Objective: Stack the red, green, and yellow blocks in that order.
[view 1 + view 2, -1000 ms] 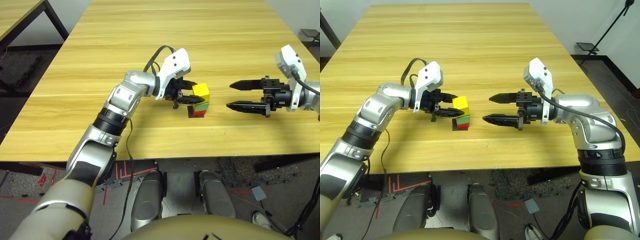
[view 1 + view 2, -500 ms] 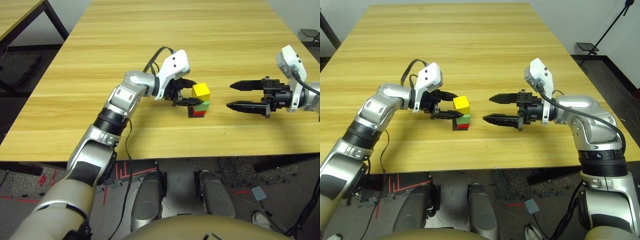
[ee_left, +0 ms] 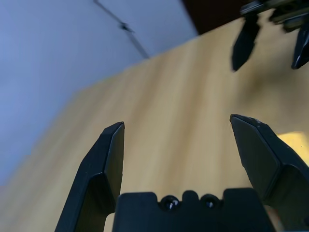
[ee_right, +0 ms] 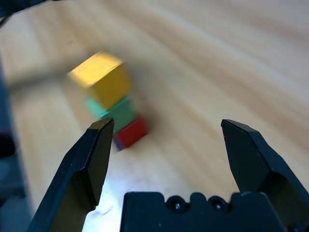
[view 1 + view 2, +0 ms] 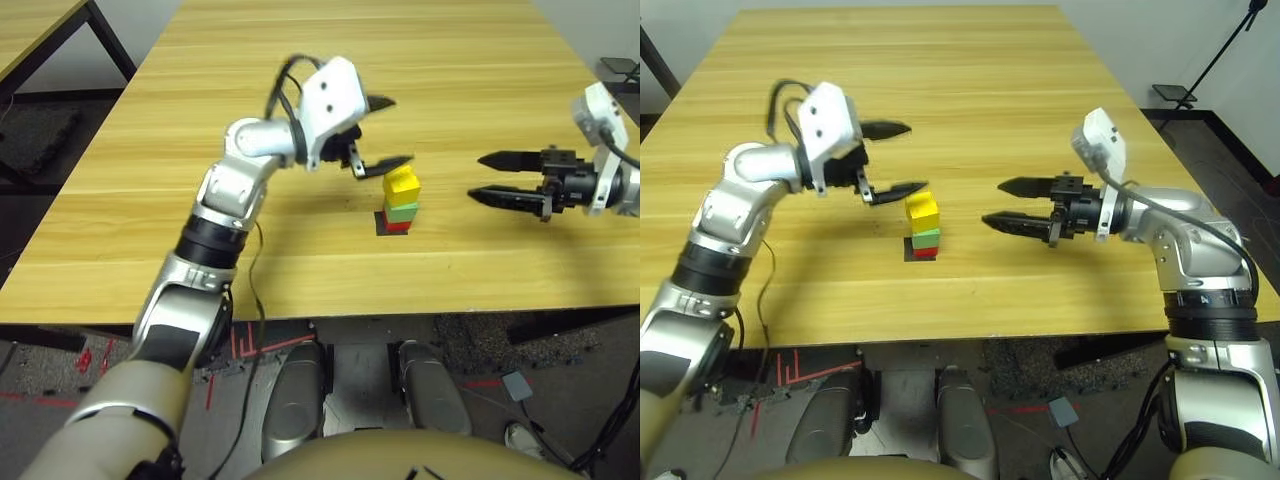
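On the worktop (image 5: 300, 60) the red block (image 5: 398, 225), green block (image 5: 402, 211) and yellow block (image 5: 402, 183) stood stacked, the wide-open, empty left gripper (image 5: 385, 132) above and just beside them and the right gripper (image 5: 503, 178) equally wide and empty, so stacking looked complete and only withdrawal seemed due.

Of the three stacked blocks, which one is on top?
The yellow block is on top. The green block sits under it in the middle, and the red block is at the bottom, resting on the table.

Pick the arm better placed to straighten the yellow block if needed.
Left, probably. The left gripper hangs open just above the yellow block; the right gripper, also open, sits well off to the side.
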You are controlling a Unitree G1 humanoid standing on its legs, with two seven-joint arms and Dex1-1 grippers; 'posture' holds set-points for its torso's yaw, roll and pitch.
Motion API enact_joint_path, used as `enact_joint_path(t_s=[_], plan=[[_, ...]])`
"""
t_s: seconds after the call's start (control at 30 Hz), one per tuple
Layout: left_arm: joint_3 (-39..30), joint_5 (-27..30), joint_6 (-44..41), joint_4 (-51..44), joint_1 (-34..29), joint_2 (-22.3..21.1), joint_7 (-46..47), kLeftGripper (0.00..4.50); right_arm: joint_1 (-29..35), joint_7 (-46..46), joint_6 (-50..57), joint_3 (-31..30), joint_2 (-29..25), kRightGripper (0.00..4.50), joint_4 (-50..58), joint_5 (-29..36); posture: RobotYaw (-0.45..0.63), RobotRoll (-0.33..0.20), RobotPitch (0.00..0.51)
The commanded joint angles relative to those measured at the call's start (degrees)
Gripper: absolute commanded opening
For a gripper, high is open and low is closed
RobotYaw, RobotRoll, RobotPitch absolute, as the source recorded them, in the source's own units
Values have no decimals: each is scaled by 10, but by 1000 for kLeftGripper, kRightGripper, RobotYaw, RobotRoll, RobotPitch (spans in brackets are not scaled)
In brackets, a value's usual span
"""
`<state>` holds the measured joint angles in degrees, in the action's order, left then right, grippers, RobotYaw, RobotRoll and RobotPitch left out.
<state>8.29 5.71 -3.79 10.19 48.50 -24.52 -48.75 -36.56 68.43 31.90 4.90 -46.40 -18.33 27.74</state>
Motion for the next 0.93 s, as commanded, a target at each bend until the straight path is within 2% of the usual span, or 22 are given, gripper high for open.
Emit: enact_joint_path(t_s=[0.03,0.13,0.2,0.27,0.43,0.5,0.57,0.7,0.93], plan=[[-23,-45,21,49,-1,-9,77,4448,-33,-80,-51,32,24,4500,-107,-34,199,-146,85],[-45,-63,21,78,-14,-6,143,4448,-52,-169,-100,72,50,4500,-195,-46,195,-142,89],[-69,-63,14,90,-35,0,189,4448,-52,-246,-169,110,73,4500,-255,-53,180,-142,93],[-104,-56,9,93,-70,7,240,4448,-49,-284,-236,139,85,4500,-306,-54,156,-148,98],[-153,-45,-1,79,-135,23,315,4448,-43,-293,-337,166,84,4500,-384,-58,138,-148,102],[-155,-58,20,57,-166,23,333,4448,-32,-306,-370,175,74,4500,-409,-65,131,-152,102],[-186,-30,15,10,-190,57,377,4448,-18,-324,-402,185,63,4500,-431,-70,123,-149,104],[-210,-32,16,-46,-240,74,418,4448,2,-331,-432,196,50,4500,-458,-73,126,-146,99],[-222,-25,-19,-94,-324,72,430,4448,5,-340,-452,200,45,4500,-487,-77,140,-138,100]])
